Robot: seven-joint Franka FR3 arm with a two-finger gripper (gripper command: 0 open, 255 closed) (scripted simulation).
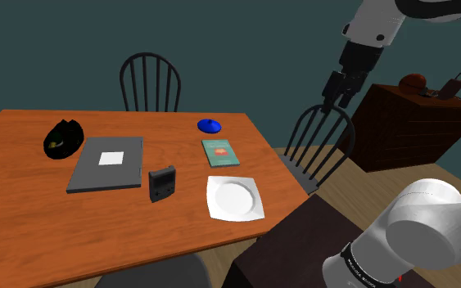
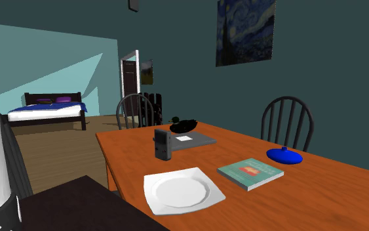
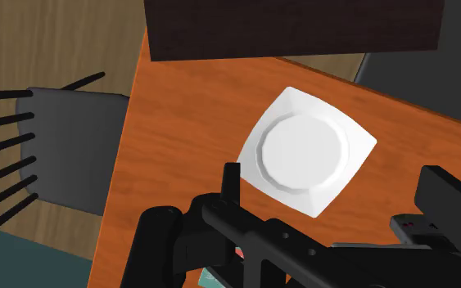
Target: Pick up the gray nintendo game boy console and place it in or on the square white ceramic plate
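In the shoulder view you see, from the left, the gray game boy (image 1: 162, 183) upright on the table (image 1: 24, 214), the white square plate (image 1: 235, 198) near it, then the gripper (image 1: 336, 102) high up, fingers apart, holding nothing.

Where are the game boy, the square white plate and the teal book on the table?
game boy (image 1: 162, 184): shoulder view, on its camera-facing side.
square white plate (image 1: 235, 198): shoulder view, on its bare round centre.
teal book (image 1: 220, 152): shoulder view, on its cover.
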